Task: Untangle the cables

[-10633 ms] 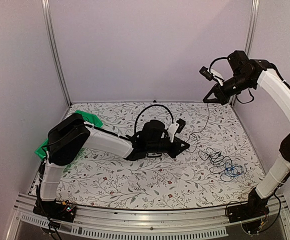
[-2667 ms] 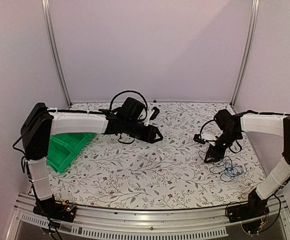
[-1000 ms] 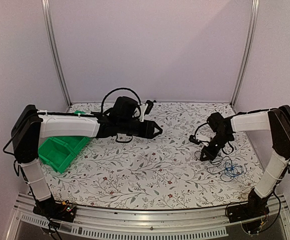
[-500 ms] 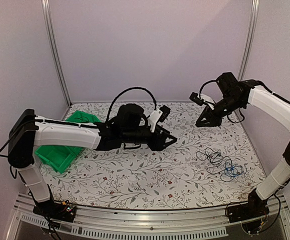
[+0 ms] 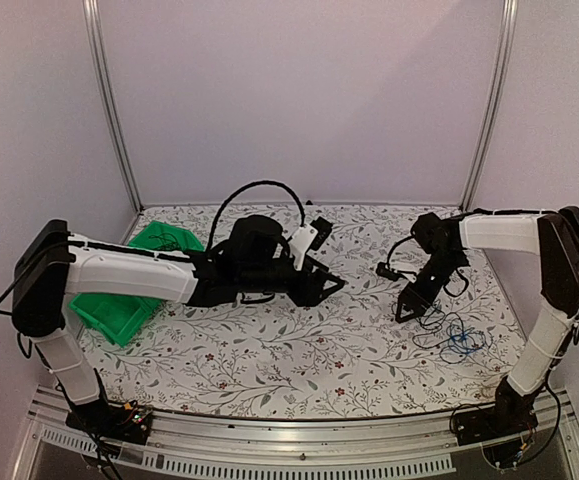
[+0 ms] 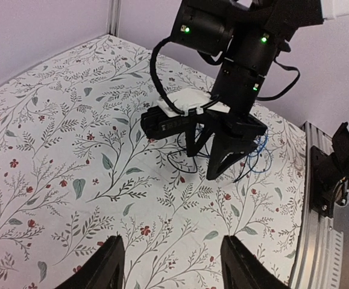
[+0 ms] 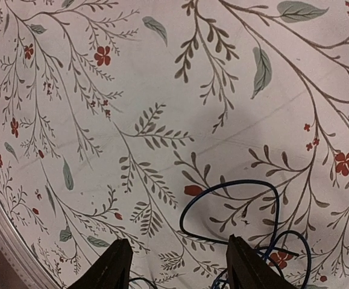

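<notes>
The cables (image 5: 447, 328) lie in a loose tangle on the right side of the flowered counter (image 5: 269, 350), dark strands looping around one blue cable (image 5: 461, 342). The right arm rises from its base, folds at a high elbow by the right wall and reaches back left, its wrist bent down so the right end effector (image 5: 406, 308) points at the counter by the tangle's left edge. The left arm stretches low from its elbow on the left, over a green bin (image 5: 129, 295), to the middle of the counter, and the left end effector (image 5: 329, 285) faces the right arm, well apart from the cables.

The left wrist view shows what the top view cannot: the right end effector (image 6: 213, 161) has its two fingers spread, their tips low over the counter, with thin dark loops and the blue strand just beside and behind them. That view also shows the left end effector (image 6: 174, 271) wide and holding nothing. The right wrist view shows its own fingers (image 7: 117, 265) wide apart, with a loop of a dark cable lying flat just ahead of the gap and ungripped.
</notes>
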Robot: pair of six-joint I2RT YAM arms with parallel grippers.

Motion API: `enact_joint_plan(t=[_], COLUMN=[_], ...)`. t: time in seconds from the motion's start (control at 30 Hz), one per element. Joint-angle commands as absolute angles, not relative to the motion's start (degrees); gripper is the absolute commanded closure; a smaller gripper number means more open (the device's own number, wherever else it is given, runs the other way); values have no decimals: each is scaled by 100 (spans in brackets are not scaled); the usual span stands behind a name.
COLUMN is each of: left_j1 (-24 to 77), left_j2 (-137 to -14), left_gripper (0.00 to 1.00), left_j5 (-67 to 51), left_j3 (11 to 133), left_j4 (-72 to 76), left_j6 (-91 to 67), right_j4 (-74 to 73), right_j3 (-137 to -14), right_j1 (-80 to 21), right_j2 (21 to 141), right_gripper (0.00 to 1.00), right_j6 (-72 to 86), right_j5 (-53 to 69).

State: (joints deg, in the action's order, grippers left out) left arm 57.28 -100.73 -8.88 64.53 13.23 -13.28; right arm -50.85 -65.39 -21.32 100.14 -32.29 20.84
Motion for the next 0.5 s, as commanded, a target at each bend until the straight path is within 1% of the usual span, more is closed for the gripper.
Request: enact_joint_plan(t=[0.0,0.13,0.2,0.23,0.27,0.3,0.33,0.37,0.4,0.47], left_j1=[5743,5742,5743,5743,5743,5747,5740,5739,5741,5752], left_j2=[-9852,-9870,-9883,-9898,-9905,-9905,-9898,-9890,-9872,-9814], left_gripper=[46,46,46,46,46,46,46,45,45,44], left_j5=[-756,-726,-690,-653,-577,-490,-424,-398,-385,-326], left_j3=[6442,6442,6455,6452,6435,6407,6381,6344,6293,6185], left_j4=[1298,1325,1340,1354,1403,1461,1505,1594,1700,1876], left_j6=[-1336,-1415,-1439,-1452,-1494,-1585,-1666,-1692,-1691,-1681], right_j4=[-4474,-4270,-4181,-4140,-4125,-4138,-4176,-4269,-4429,-4817], right_j3=[-6557,-6551,-6530,-6530,-6530,-6532,-6581,-6664,-6788,-7128], right_j1=[-2146,-2151,-2159,-2156,-2157,-2154,-2158,-2163,-2165,-2163], right_j2=[10356,10728,10860,10912,10955,11023,11065,11065,10992,10753], right_gripper=[43,44,47,50,55,67,81,94,100,100], right_j6=[-2907,-2866,-2865,-2859,-2860,-2863,-2878,-2906,-2933,-3074], right_j5=[1812,1905,2012,2074,2148,2265,2378,2601,2843,3341])
